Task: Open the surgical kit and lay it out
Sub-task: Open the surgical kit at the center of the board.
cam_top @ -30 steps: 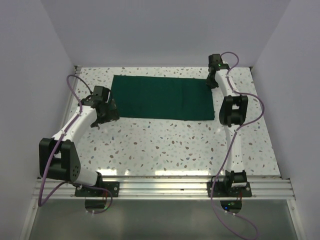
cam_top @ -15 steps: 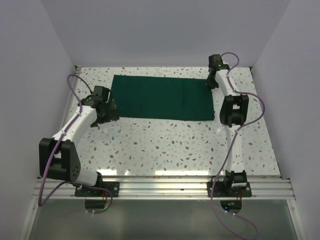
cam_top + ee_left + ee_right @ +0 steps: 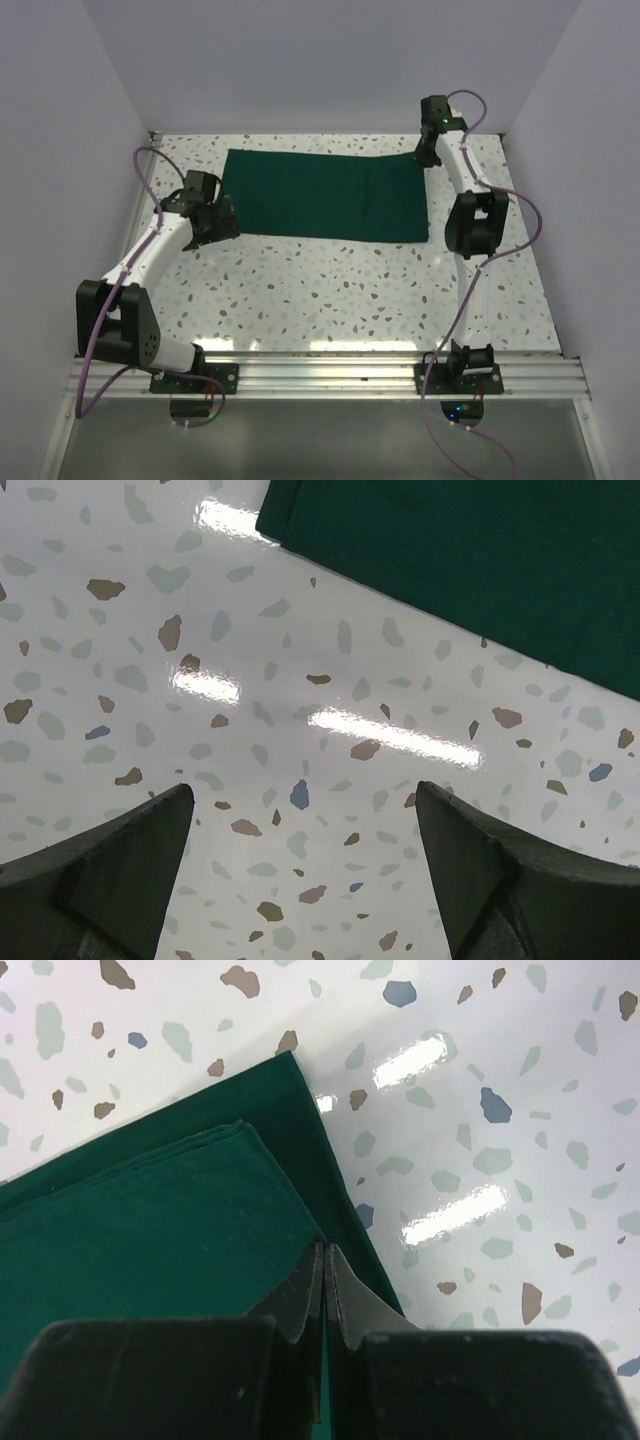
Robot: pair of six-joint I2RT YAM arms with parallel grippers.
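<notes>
Right arm has risen and drawn back slightly, its gripper (image 3: 324,1256) pressed shut above the far right corner of the dark green drape (image 3: 320,195), which lies flat toward the table's (image 3: 330,290) back. The left gripper (image 3: 305,805) hangs wide open over speckled tabletop just beside the drape's near left corner.

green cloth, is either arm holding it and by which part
The right gripper holds it, by the top layer's edge near the far right corner. Left gripper is open over bare table beside the green cloth; right gripper is shut above its corner, with the cloth's edge between the fingers.
</notes>
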